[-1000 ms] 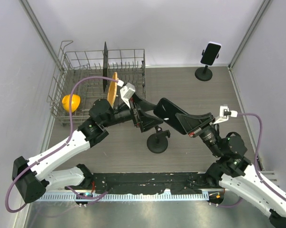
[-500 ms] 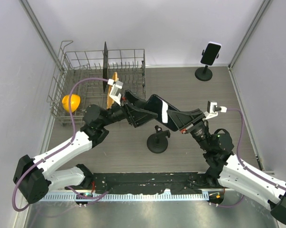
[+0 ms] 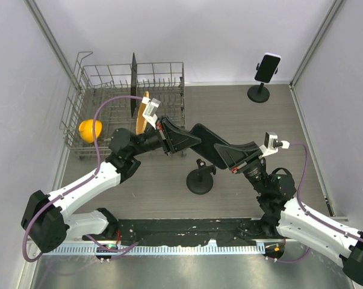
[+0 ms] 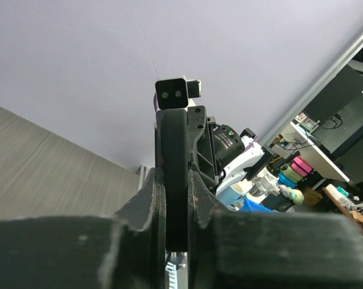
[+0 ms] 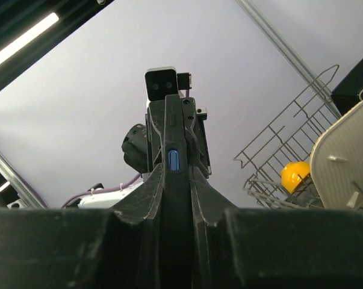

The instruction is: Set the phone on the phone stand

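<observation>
In the right gripper, phone.

I log: phone black, side button blue | phone stand black | tabletop grey-brown, wood-grain streaks | rack grey wire | object in rack yellow-orange | cables purple | arm shells white and black.

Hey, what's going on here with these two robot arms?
Both arms hold one black phone in the air between them. The left gripper is shut on one end and the right gripper on the other; each wrist view shows the phone edge-on between its fingers. The empty phone stand stands just below, and the phone is not yet on it. A second phone sits on another stand at the far right.
</observation>
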